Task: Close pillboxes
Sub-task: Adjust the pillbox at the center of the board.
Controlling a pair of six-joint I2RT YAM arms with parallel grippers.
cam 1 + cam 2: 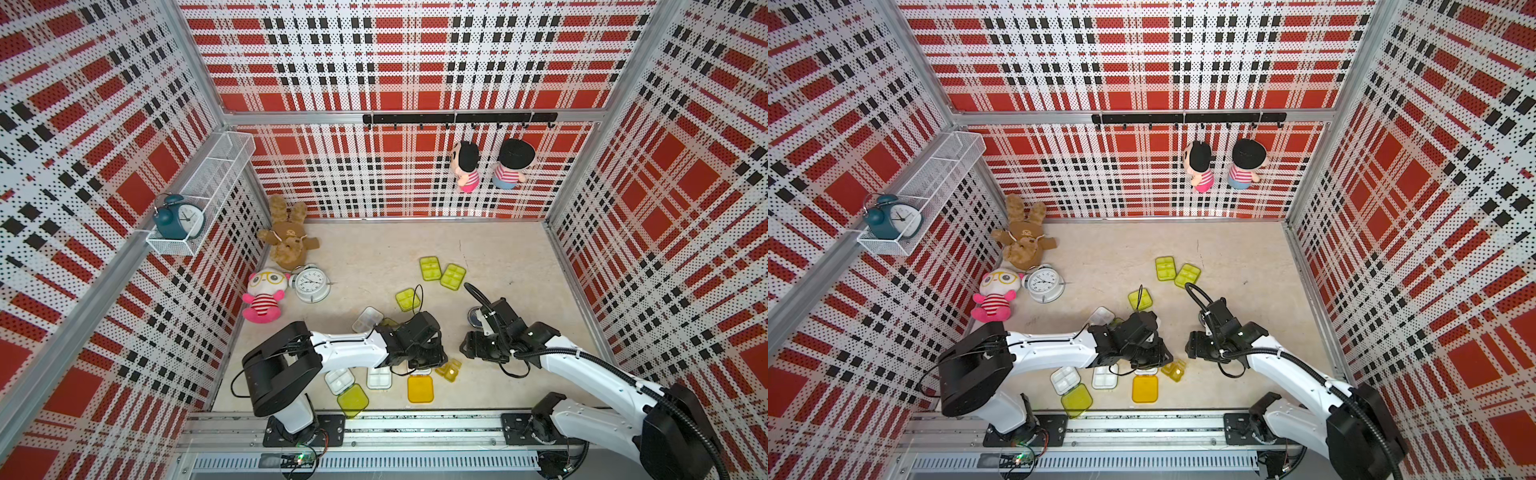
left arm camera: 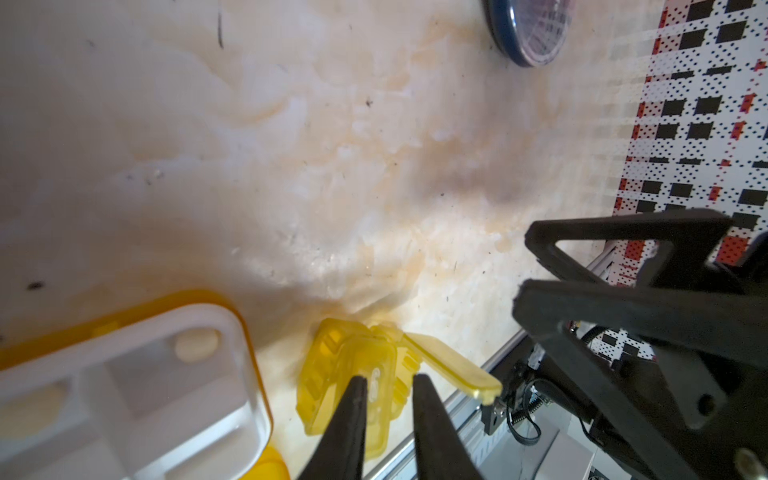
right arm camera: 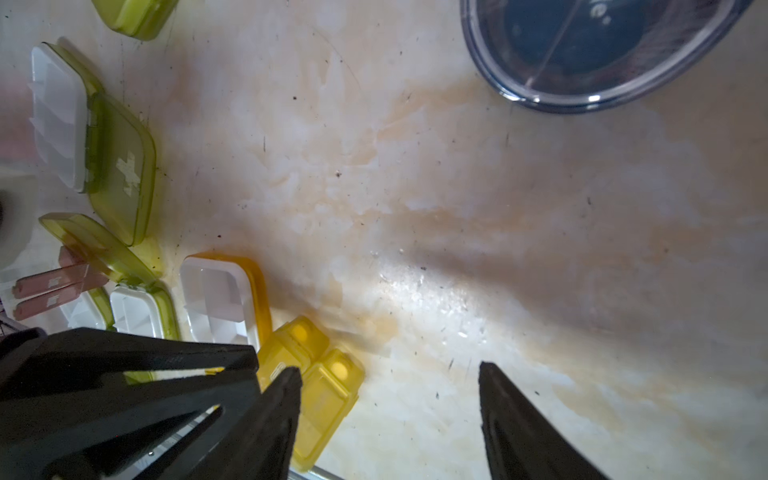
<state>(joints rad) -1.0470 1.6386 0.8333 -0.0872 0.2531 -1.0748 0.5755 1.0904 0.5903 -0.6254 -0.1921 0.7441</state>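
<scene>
Small amber pillbox (image 1: 450, 370) at 2 o'clock of orange pillbox (image 1: 420, 389); long axis roughly 2–8 o'clock, lid flap open. Left gripper (image 2: 388, 379) jaws nearly together over it, grip unclear. Right gripper (image 3: 386, 368) jaws wide apart beside it.

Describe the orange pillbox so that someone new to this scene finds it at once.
Start at the metal rail along the table's front edge. Just beyond its middle lies the orange pillbox, open, lid flat. The lime-lidded pillbox and small yellow pillbox lie to either side; only this one is deep orange.
</scene>
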